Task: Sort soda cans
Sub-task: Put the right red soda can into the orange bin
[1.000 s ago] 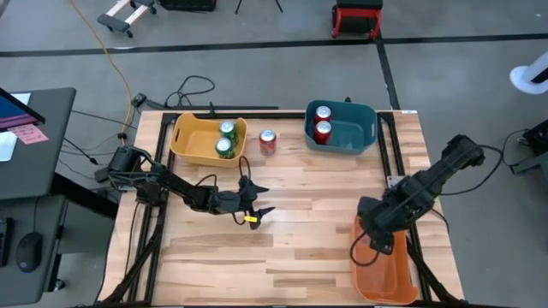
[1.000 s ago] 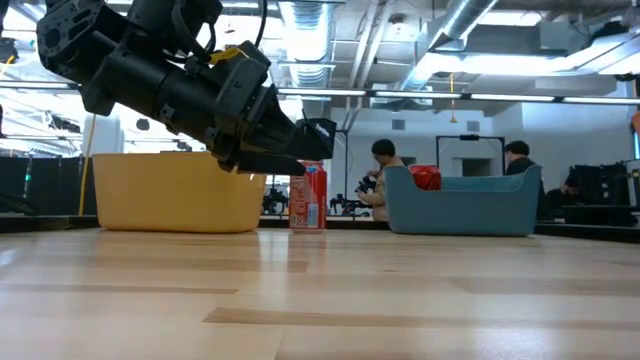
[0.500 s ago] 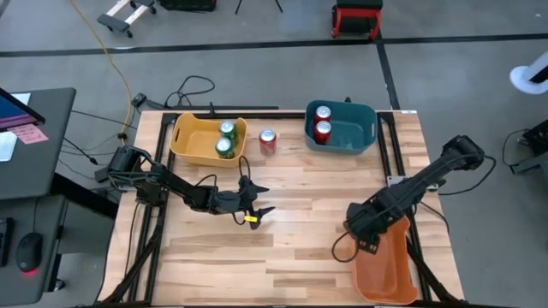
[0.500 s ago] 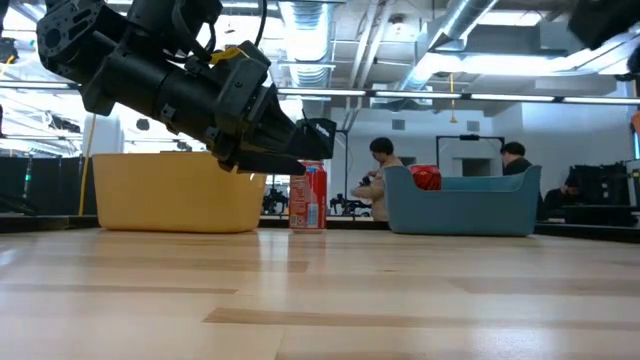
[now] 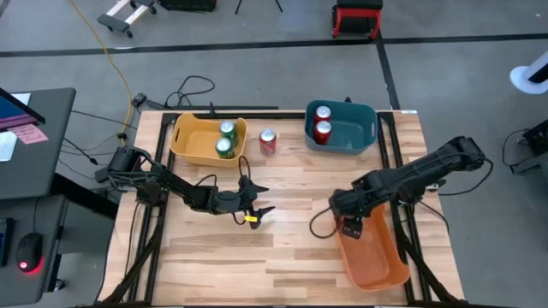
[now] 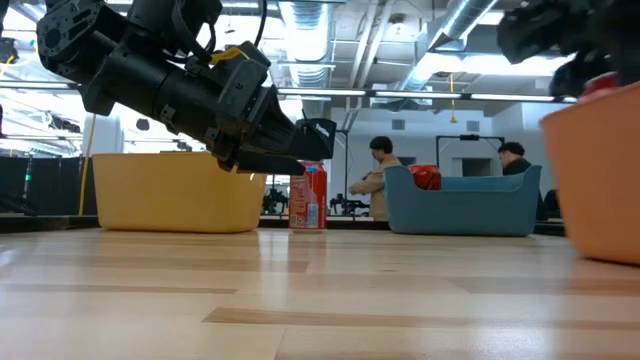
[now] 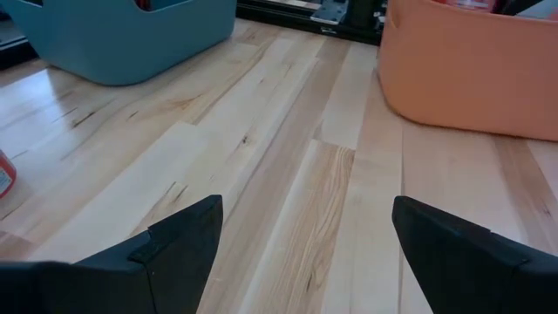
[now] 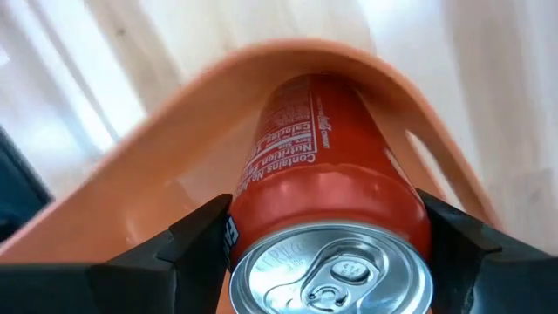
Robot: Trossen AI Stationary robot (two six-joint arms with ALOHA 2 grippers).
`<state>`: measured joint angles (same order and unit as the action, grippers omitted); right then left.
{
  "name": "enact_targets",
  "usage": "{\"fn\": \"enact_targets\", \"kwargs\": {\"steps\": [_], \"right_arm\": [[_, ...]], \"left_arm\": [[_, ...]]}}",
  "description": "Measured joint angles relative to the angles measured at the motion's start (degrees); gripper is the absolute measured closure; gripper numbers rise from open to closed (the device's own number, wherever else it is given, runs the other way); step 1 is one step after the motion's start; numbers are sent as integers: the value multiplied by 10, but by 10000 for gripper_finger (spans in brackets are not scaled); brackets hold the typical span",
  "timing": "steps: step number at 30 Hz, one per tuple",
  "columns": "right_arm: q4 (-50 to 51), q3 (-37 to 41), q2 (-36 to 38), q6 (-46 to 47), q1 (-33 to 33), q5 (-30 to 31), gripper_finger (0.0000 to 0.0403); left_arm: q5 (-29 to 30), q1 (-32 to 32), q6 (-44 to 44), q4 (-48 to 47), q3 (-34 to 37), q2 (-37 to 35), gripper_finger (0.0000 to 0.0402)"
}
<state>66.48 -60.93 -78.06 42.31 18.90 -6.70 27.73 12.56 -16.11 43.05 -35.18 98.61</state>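
**Right gripper holds a red can at the orange bin; one red can stands alone on the table**

A red soda can [image 8: 327,218] sits between the two dark fingers [image 8: 187,244] of the right gripper [image 5: 349,224]. The fingers are closed on its sides, near the silver top, and the can is inside the end of the orange bin [image 5: 377,257], close to the curved wall. In the high view this gripper is over the far end of the orange bin, which lies at the right side of the table [image 5: 291,257] and is turned a little at an angle. In the low view the orange bin stands at the right edge, with a bit of red just above its rim.

The other cans are at the far side of the table. Two green cans [image 5: 226,139] stand inside the yellow bin [image 5: 193,145]. Two red cans [image 5: 322,123] stand inside the blue bin [image 5: 355,137]. One more red can [image 5: 268,142] stands upright on the bare wood between the yellow bin and the blue bin, nearer to the yellow one and not touching it.

The left gripper [image 5: 255,203] is low over the middle of the table, in front of the yellow bin and well apart from the lone red can. Its jaws are spread wide and nothing is between them; the left wrist view shows only bare wood between the two fingers [image 7: 179,249].

Behind the table, in the low view, two people [image 6: 380,180] are seen in the room.
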Motion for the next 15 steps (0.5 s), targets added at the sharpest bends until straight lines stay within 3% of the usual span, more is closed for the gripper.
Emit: {"fn": "enact_targets", "kwargs": {"steps": [8,15], "right_arm": [[-1,0,-2,-15,-42,26,110],[5,-1,-61,-3,-47,7,110]], "left_arm": [[2,-5,4,-1,0,0,70],[2,-13,5,0,0,-1,70]]}}
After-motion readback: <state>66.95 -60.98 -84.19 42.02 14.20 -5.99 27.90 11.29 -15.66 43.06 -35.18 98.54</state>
